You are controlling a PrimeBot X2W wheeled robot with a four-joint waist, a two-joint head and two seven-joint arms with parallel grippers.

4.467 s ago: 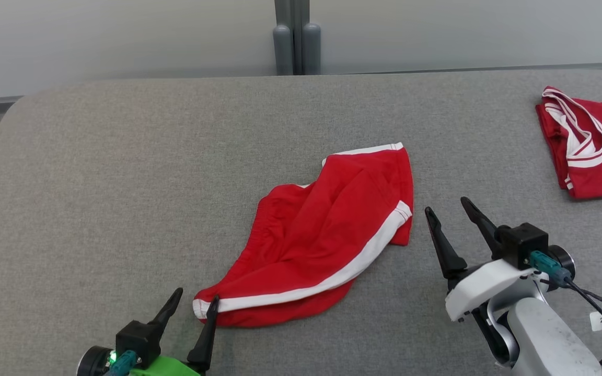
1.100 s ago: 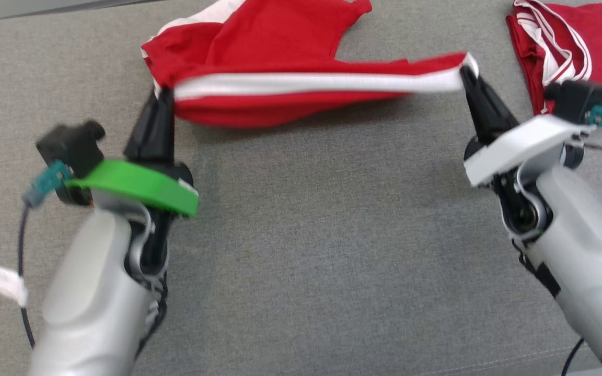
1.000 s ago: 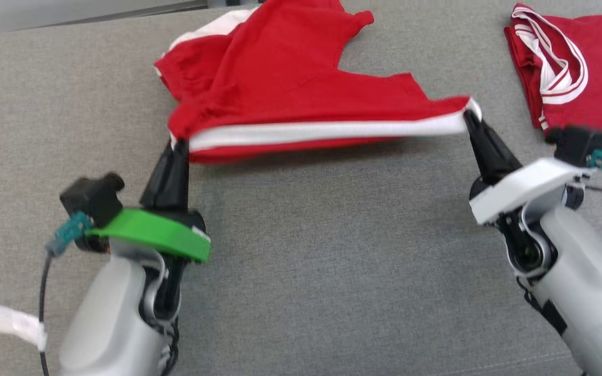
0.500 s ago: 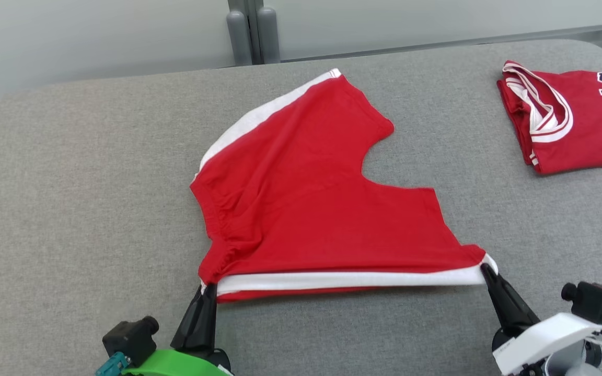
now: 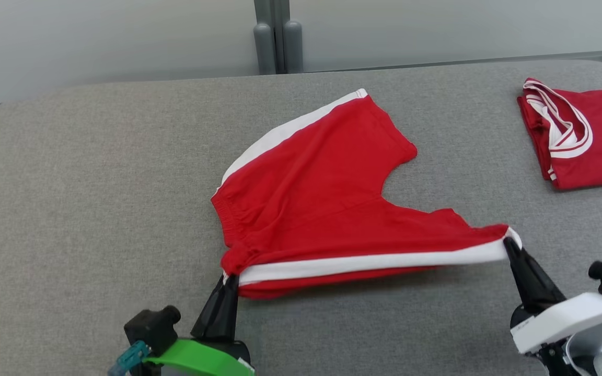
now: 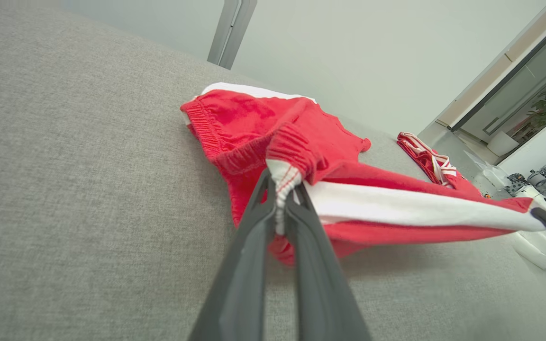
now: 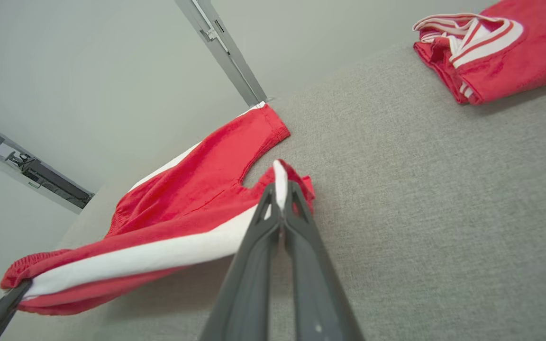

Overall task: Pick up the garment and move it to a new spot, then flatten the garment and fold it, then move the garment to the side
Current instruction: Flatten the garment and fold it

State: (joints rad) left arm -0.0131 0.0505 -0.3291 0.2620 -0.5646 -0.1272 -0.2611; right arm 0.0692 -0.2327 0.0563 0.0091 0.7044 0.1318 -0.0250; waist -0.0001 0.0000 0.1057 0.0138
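While both grippers pinch opposite ends of one side seam, a pair of red fabric shorts [image 5: 327,198] with white side stripes and a gathered elastic waistband lies across the middle of a wide grey fabric-covered surface [image 5: 97,209].

At the near edge of that surface, left of centre, the left gripper [image 5: 229,278], which wears a bright green collar, has its two dark fingers pressed together on the waistband corner, where the white stripe meets the elastic. The left wrist view shows the bunched white and red cloth squeezed between its fingertips.

Toward the near right of the surface, the right gripper [image 5: 510,244], which wears a white collar, is clamped tight on the hem end of the same stripe. The right wrist view shows the white edge standing up between its closed fingers.

The striped seam runs nearly straight between the two grippers and is raised a little off the surface, with a shadow beneath it. The rest of the shorts rests flat and reaches toward the far edge of the surface, the second white stripe on its far left side and the curved gap between the legs opening to the right.

At the far right of the surface, well apart from the shorts, lies a folded red jersey top [image 5: 588,141] with white trim.

Beyond the far edge of the surface stands a grey post [image 5: 275,36] against a pale wall [image 5: 97,36]
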